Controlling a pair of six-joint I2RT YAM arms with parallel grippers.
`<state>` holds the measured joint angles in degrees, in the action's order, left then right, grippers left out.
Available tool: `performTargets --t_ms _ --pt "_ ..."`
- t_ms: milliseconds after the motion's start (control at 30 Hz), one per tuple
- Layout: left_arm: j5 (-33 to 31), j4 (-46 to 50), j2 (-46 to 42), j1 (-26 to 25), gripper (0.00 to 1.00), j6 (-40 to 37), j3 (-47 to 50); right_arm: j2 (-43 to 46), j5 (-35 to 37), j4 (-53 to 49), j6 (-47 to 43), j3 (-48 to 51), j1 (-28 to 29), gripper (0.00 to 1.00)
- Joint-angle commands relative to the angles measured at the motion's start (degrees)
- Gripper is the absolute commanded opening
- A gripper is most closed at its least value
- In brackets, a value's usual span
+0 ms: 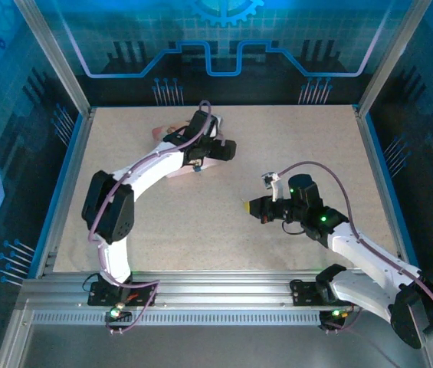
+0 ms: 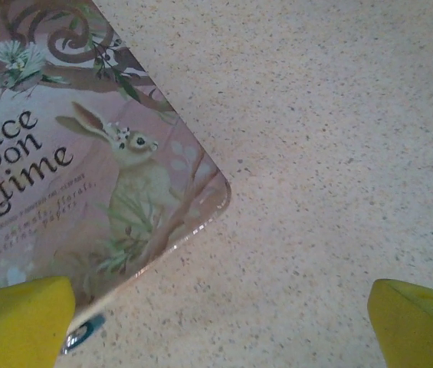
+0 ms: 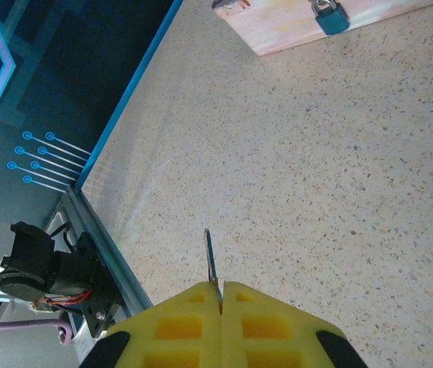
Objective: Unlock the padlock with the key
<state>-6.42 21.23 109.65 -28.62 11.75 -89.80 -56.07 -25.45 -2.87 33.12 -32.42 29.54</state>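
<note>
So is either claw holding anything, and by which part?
The right gripper pinches the key by one end, blade sticking out. The left gripper holds nothing.

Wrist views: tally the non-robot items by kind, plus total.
tin box: 1
padlock: 1
key: 1
Total: 3
</note>
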Motion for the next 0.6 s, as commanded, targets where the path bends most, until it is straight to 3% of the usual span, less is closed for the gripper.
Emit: performTargets --t_ms 0,567 --pt "0.5 2.6 3.6 0.5 0.99 -2.3 -4.7 1.1 0.6 -1.0 -0.9 0.9 -0.8 0.01" --pt "2.2 4.2 15.1 1.0 0.99 -5.0 -14.8 3.5 1.3 -2.9 -0.9 1.5 -1.2 0.01"
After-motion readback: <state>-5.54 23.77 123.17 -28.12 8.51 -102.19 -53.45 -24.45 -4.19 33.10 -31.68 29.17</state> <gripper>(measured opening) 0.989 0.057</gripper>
